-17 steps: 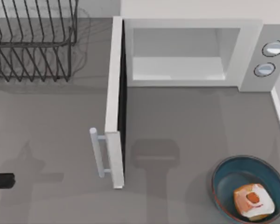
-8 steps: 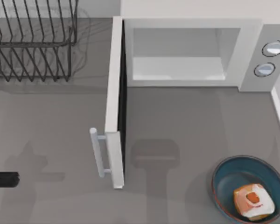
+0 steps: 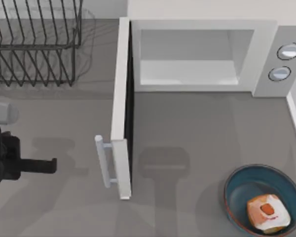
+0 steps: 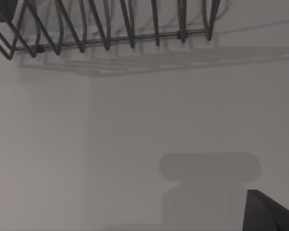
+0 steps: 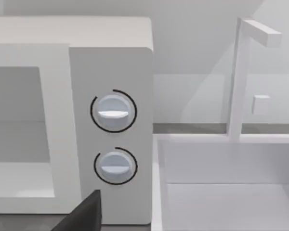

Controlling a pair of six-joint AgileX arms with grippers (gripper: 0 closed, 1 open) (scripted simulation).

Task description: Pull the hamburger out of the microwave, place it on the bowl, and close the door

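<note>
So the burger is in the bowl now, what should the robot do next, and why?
Probably slide the left gripper toward the door and push it shut. The hamburger sits in the bowl, the microwave cavity is bare, and the door stands wide open with its handle facing the gripper.

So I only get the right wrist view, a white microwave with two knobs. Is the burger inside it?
Observer: No. The hamburger lies in the bowl, at the lower right of the top view.
Operator: And the microwave's door?
Observer: The door stands wide open, swung out at the left side of the microwave.
Operator: Is anything reaching for it?
Observer: The left gripper is to the left of the door's handle, pointing toward it but apart from it.
</note>
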